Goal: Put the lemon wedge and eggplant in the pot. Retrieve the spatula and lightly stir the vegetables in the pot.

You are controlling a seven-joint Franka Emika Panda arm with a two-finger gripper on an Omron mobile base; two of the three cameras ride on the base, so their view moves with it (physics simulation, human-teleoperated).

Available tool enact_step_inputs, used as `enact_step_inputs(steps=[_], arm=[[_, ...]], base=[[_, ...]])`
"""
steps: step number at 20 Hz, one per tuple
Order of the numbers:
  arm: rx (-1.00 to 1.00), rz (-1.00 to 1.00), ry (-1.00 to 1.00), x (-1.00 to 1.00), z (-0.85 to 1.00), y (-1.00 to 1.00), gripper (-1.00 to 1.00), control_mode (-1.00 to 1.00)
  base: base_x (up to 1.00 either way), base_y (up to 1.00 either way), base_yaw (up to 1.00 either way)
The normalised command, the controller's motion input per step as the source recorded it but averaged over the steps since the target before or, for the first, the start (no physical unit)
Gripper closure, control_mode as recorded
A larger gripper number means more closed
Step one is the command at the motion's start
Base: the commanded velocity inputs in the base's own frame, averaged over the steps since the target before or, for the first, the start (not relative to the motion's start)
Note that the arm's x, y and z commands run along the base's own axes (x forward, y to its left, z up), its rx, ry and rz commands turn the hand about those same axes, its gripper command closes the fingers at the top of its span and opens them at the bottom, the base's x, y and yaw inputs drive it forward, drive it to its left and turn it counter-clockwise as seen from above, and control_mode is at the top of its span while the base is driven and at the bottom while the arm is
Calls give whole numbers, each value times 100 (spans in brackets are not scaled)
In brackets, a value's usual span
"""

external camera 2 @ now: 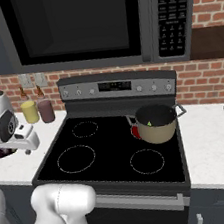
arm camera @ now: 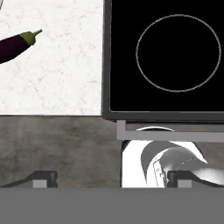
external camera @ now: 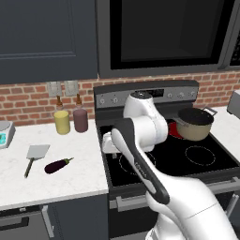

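Left base view: the eggplant (external camera: 58, 165) lies on the white table (external camera: 70, 180) left of the stove (external camera: 201, 164), just right of the spatula (external camera: 35, 156). The pot (external camera: 194, 123) stands on the stove's back right burner. The arm rises from the lower right, folds at the elbow and reaches left, its hand over the seam between stove and table, near the front edge. The step in hand looks like fetching the eggplant: best to carry the hand further left, bring the gripper square over the eggplant's thick middle, jaws across its width, then come straight down so it does not roll.

Right base view: a small yellow-green piece, likely the lemon wedge (external camera 2: 149, 124), shows inside the pot (external camera 2: 157, 128), so that half seems done. The hand sits at the far left, over the table edge, pointing down.

Hand view: the gripper (arm camera: 113, 178) is released, its tips spread wide with nothing between them. The eggplant (arm camera: 15, 45) lies at the upper left corner, well apart from the gripper, with its green stem toward the stove (arm camera: 166, 57).
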Motion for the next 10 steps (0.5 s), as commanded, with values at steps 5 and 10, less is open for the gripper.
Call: enact_step_inputs(steps=[5, 10], arm=[[0, 20, 1, 23, -1, 69, -100, -100], [0, 21, 1, 29, -12, 59, -100, -100]], base=[[0, 0, 0], [0, 0, 0]])
